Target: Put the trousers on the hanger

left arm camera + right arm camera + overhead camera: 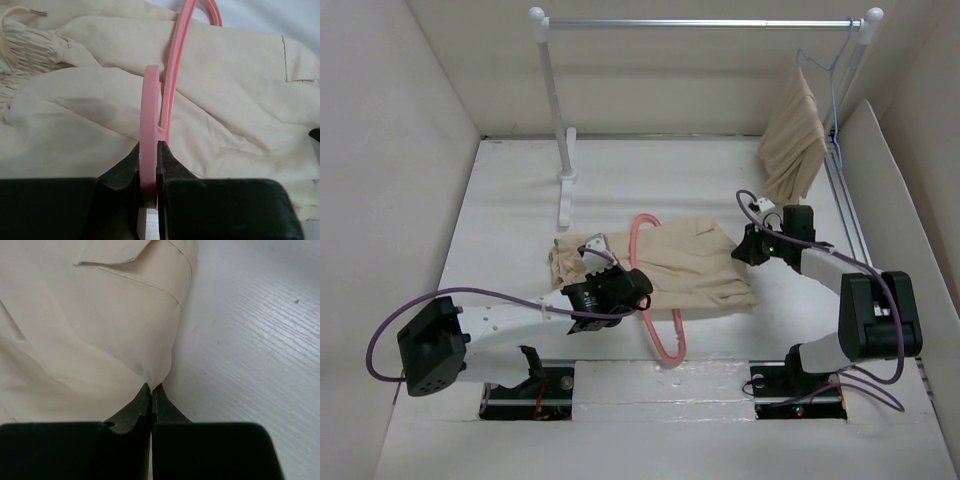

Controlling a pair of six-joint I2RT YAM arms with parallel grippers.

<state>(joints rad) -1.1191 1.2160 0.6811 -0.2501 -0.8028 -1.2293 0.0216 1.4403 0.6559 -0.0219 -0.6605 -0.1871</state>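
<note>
The left fingers (122, 172) are closed tight on the edge of the pink plastic clothes hanger (172, 75), its flat rim clamped upright between them; the right fingers (131, 407) are pinched fully together on the corner of a fold at the edge of the light beige cotton trousers (75, 330), with the white surface (250, 340) bare beside that corner toward 3 o'clock; seen from above, the trousers lie crumpled at the centre of the surface, the right fingers at their 3 o'clock edge and the left fingers toward 8 o'clock; the hanger lies across the cloth, one rounded shoulder toward 12 o'clock and far shoulder toward 6 o'clock, and whether any bar passes under the cloth I cannot tell; the trousers look light, soft and limp, so they should sag and fold from any single hold and drag along the surface; a doubled edge, a hem or the gathered waist with its cream drawstring (22, 11) at 10 o'clock in the left wrist view should give the firmest pinch, a single layer the weakest; the hanger looks stiff, light and smooth, so cloth may slide along it; a pocket flap (110, 252) shows; no brand, label or writing can be read anywhere; at 12 o'clock stands a white clothes rail (700, 22) carrying a smaller beige cloth (795, 135).
</note>
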